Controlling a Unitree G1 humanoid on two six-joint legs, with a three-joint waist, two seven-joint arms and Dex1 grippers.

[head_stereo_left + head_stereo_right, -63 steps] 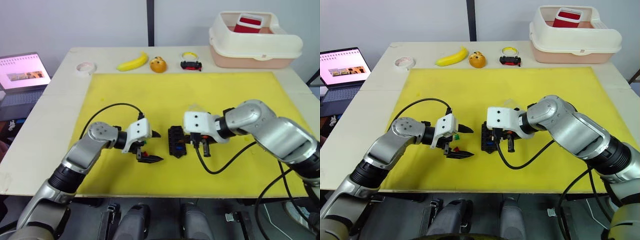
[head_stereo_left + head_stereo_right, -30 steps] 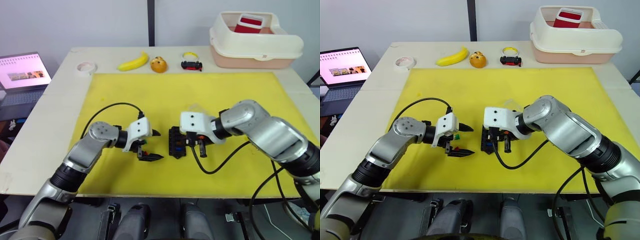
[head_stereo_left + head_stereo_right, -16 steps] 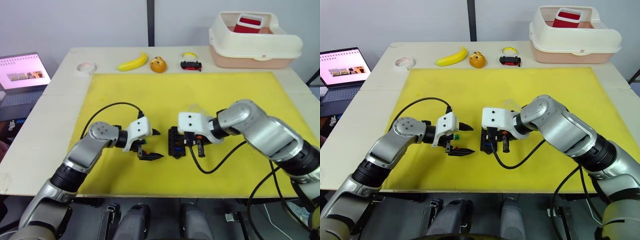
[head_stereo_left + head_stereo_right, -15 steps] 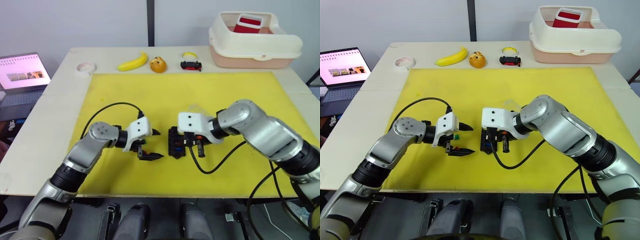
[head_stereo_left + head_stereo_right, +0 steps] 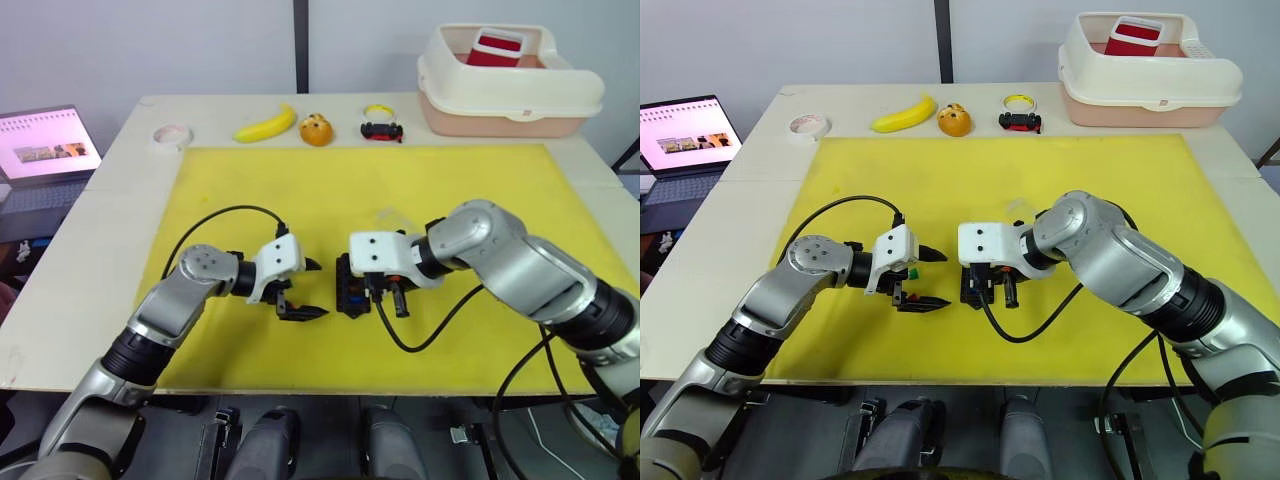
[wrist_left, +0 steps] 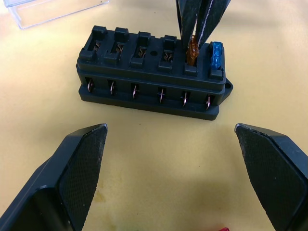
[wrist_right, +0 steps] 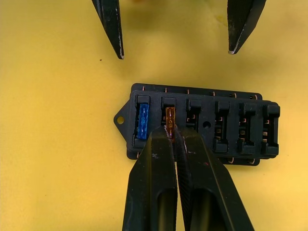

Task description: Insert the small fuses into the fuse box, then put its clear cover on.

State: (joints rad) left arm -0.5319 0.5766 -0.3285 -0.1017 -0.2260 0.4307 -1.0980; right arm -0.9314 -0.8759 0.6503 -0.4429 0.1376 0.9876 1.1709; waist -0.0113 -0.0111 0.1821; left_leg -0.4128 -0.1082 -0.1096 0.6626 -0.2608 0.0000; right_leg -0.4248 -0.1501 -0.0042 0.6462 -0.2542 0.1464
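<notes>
Two of six slots filled; orange fuse going in.
Left pincer [image 5: 308, 290] spread wide just beside the fuse box [image 6: 151, 72], gripping nothing, likely standing by to brace it. Box sits mid yellow mat: blue fuse [image 7: 143, 121] in end slot, right pincer [image 7: 174, 139] pinching orange fuse [image 7: 169, 117] over the next. Clear cover [image 6: 53, 9] lies just behind.

Black fuse box [image 7: 202, 126] holds blue fuse [image 7: 143, 121] and orange fuse [image 7: 169, 118].

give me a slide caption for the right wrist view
Right end effector pressing an orange fuse into the black fuse box, next to a seated blue fuse.
</notes>
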